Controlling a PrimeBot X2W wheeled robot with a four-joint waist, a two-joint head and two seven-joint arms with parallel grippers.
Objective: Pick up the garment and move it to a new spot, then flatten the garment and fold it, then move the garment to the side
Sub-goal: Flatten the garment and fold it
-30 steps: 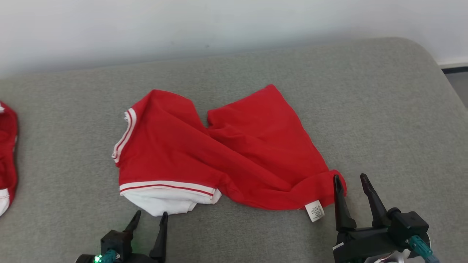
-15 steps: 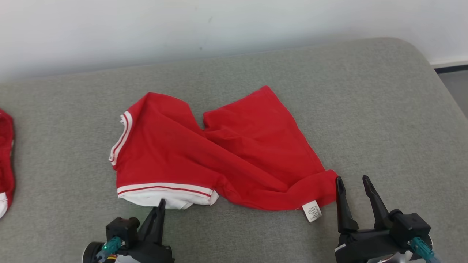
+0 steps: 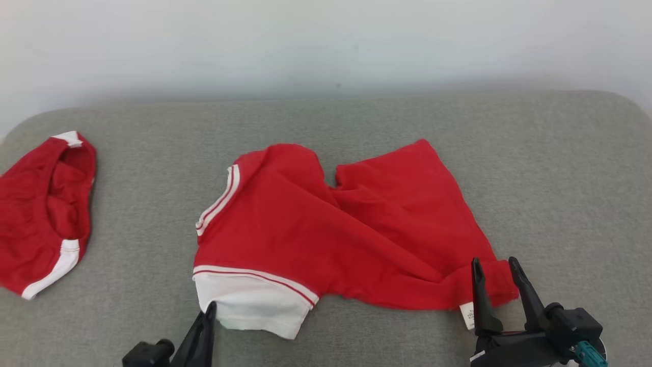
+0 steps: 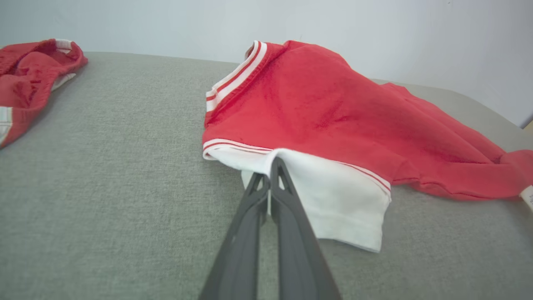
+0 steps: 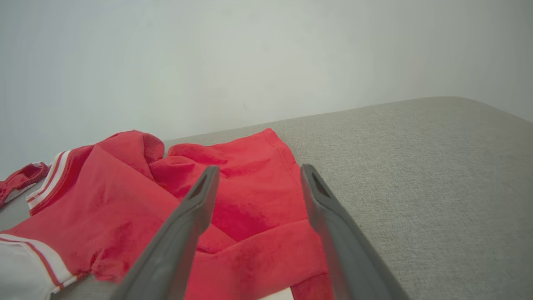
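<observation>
Rumpled red-and-white garment [image 3: 331, 239] on grey cushion [image 3: 560, 178]

Right gripper [image 3: 494, 262]: black housing, long dark tapered fingers [image 3: 481, 300], teal connector [image 3: 586, 351].

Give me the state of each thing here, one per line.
garment: crumpled, unfolded, lying on the grey cushion.
left claw: shut on the garment's white panel.
right claw: open, fingers astride the garment's red corner.
second red garment: bunched up, lying apart at the left.

The left gripper [image 4: 270, 164] pinches the garment [image 3: 331, 234] at its white near edge, fingers together. The right gripper [image 3: 493, 266] is spread, fingers straddling the garment's right corner.
</observation>
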